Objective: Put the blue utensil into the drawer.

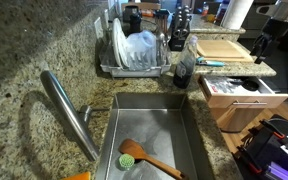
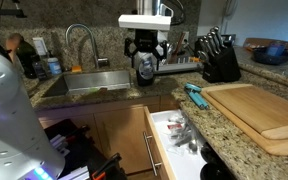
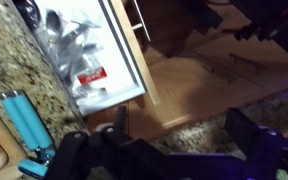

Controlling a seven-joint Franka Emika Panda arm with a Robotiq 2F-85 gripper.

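The blue utensil (image 2: 195, 96) lies on the granite counter beside the cutting board's near end; it also shows in an exterior view (image 1: 210, 63) and at the left of the wrist view (image 3: 24, 125). The drawer (image 2: 154, 140) is pulled open below the counter, with a pale inside that holds packets and small items. It shows in an exterior view (image 1: 246, 110) and in the wrist view (image 3: 136, 52). My gripper (image 2: 146, 66) hangs open and empty above the counter edge, between the sink and the utensil. Its fingers (image 3: 184, 135) frame the counter edge and the cabinet front.
A wooden cutting board (image 2: 254, 112) lies on the counter past the utensil, with a knife block (image 2: 220, 60) behind it. The sink (image 1: 149, 130) holds a wooden spoon (image 1: 149, 157) and a green scrubber (image 1: 127, 159). A dish rack (image 1: 134, 55) stands behind the sink, and the faucet (image 1: 69, 110) is at its side.
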